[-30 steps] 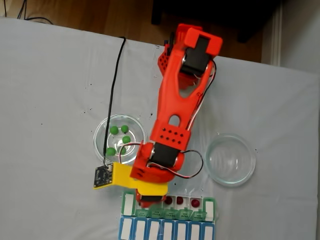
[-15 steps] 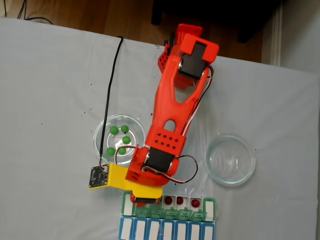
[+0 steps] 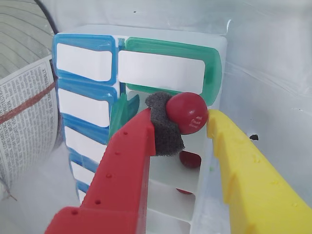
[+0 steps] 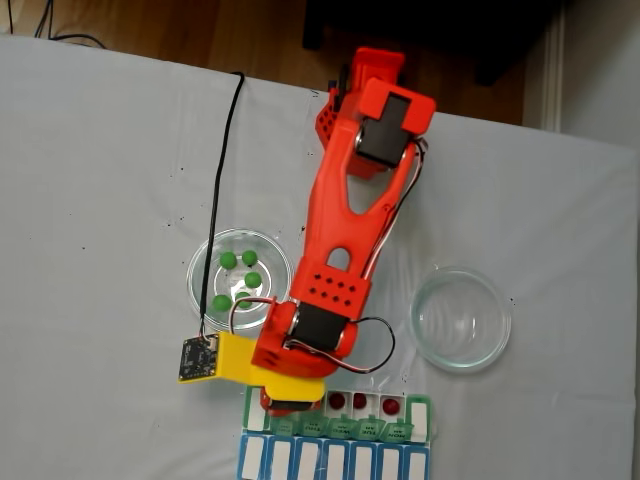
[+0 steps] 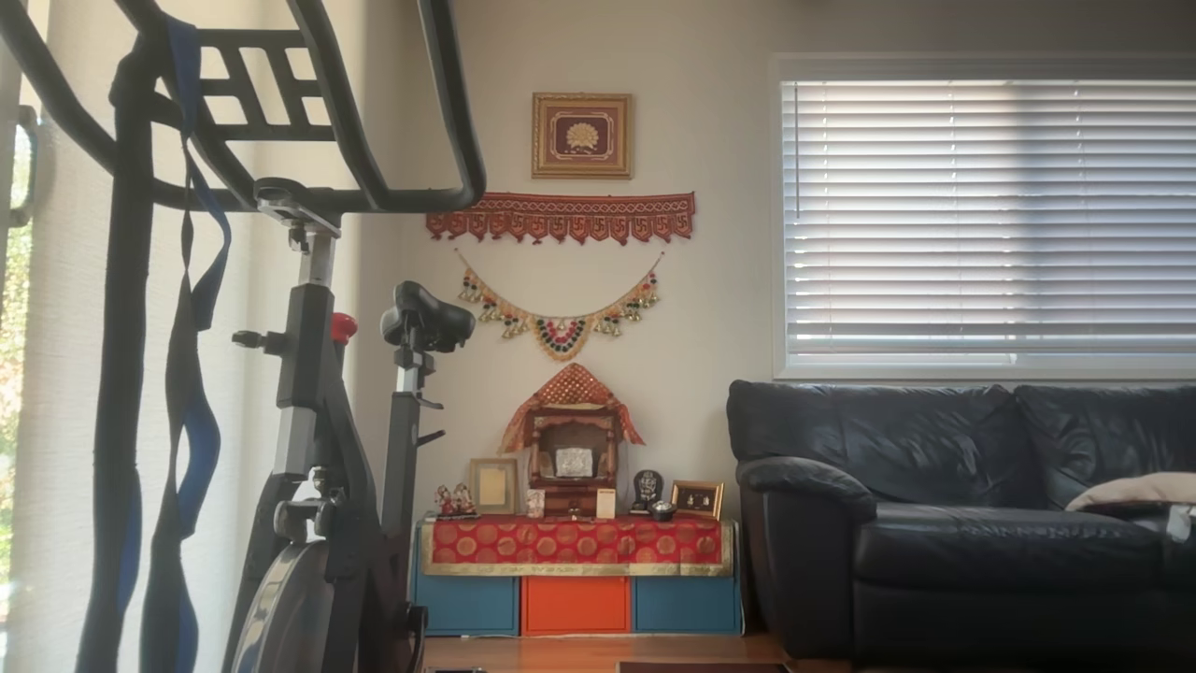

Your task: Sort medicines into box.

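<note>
A light grey cloth-covered table point(image 4: 110, 170) is being used as the work surface, w/ wood floor showing past its far edge in the fixed view. In the wrist view, a small dark red round ball point(image 3: 187, 112) is being held in the red-and-yellow two-finger gripper point(image 3: 180, 118): it is being pinched between a dark grey foam pad point(image 3: 164, 127) on the red finger and the tip of the yellow finger, so the gripper is clamped on that ball. The key relation: the ball is hanging directly above an open white compartment next to the closed end cell of the long narrow white pill organiser w/ translucent green lids point(image 3: 168, 68), and the organiser's long axis is running roughly in line w/ the fingers, away from the camera. In the next cell nearer the camera another dark red ball point(image 3: 189, 159) is lying, w/ a third partly seen below it. In the fixed view three red balls point(image 4: 360, 401) are sitting in the organiser row to the right of the gripper point(image 4: 281, 402), approx. in the middle-to-right cells. Five bright green balls point(image 4: 238, 277) are waiting in a round clear glass dish point(image 4: 200, 262) just beside the arm; a second glass dish point(image 4: 461, 319) is standing apart on the right. A release straight down is judged likely to land the ball in the free cell next to the closed end cell.
</note>
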